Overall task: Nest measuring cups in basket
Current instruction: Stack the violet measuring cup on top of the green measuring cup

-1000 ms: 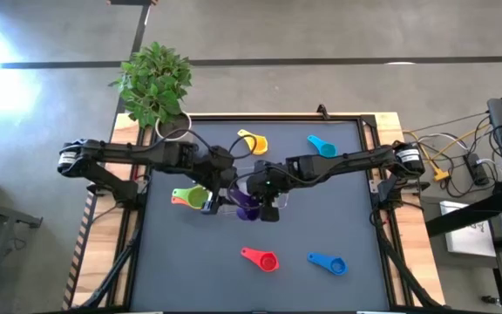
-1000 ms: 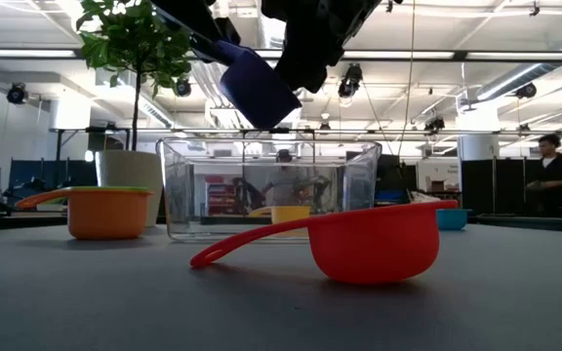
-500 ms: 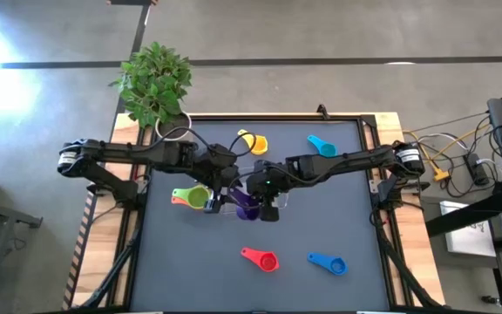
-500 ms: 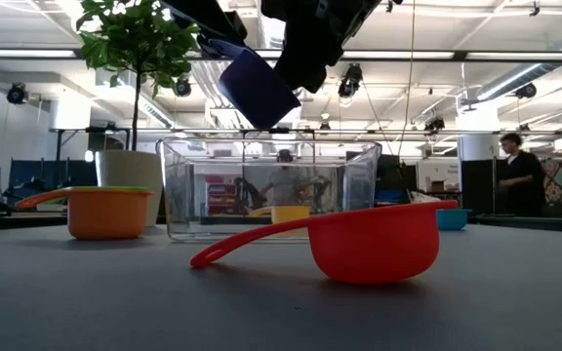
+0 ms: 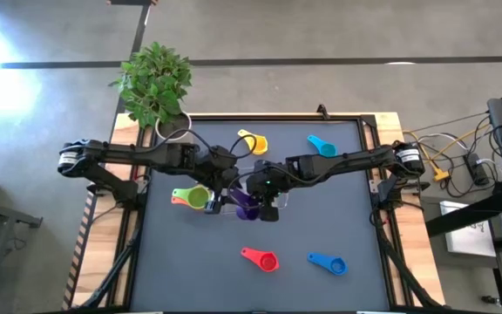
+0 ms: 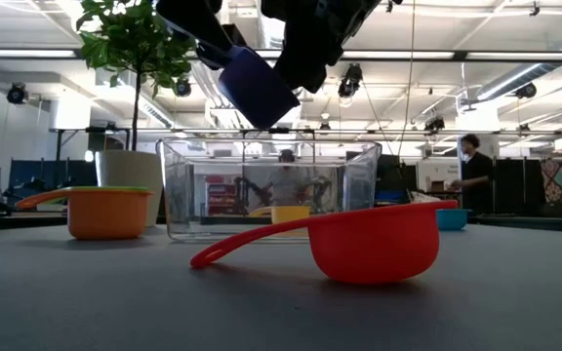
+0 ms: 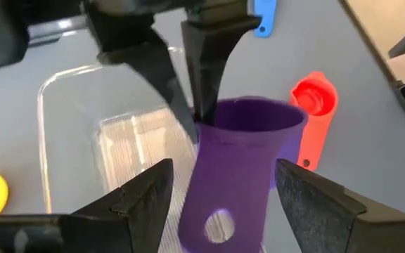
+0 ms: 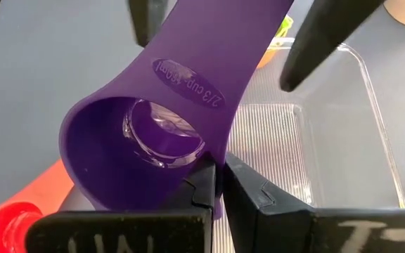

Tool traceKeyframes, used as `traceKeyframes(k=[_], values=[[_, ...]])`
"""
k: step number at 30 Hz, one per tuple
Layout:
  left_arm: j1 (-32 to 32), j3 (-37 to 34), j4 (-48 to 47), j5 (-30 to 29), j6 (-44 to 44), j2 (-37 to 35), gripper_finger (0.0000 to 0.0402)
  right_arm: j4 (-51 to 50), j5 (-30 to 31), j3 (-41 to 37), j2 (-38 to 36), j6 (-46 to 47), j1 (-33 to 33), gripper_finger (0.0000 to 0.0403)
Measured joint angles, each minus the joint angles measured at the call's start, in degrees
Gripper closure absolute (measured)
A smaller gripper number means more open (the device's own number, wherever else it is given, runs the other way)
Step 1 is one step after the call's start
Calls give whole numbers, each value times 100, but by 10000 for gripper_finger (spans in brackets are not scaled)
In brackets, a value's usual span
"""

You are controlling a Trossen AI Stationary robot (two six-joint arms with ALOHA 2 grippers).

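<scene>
Dark table [image 5: 321, 218] with basket [image 6: 266, 188], scattered measuring cups [image 5: 261, 258], potted plant [image 5: 155, 83].

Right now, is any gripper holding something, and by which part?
The right gripper is shut on the purple cup, pinching its bowl rim, above the basket. The left gripper is open around the handle, not gripping.
</scene>
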Motion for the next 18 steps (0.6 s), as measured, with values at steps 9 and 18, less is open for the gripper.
traceKeyframes(k=[9, 18], values=[[11, 5, 97, 252, 26, 0, 169, -2, -2, 0, 0, 17, 0, 394], [11, 4, 190, 252, 24, 0, 171, -2, 0, 0, 0, 16, 0, 394]])
